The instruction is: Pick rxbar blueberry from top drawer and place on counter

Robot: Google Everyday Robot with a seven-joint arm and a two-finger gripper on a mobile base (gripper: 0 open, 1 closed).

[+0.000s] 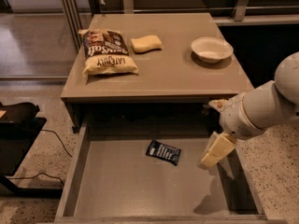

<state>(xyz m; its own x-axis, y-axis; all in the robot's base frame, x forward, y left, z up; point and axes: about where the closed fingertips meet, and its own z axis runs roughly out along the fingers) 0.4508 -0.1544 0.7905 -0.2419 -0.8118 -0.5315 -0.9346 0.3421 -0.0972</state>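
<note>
The rxbar blueberry (163,152), a small dark navy wrapper with white lettering, lies flat on the bottom of the open top drawer (117,190), near its middle and towards the back. My gripper (209,133) hangs over the drawer's right side, to the right of the bar and apart from it. Its cream fingers (217,150) stand spread and hold nothing. The counter (173,69) is the grey-brown top above the drawer.
On the counter are a brown-and-cream chip bag (106,51) at the left, a yellow sponge (146,44) in the middle and a white bowl (211,49) at the right. A dark stand with cables (18,125) is on the floor to the left.
</note>
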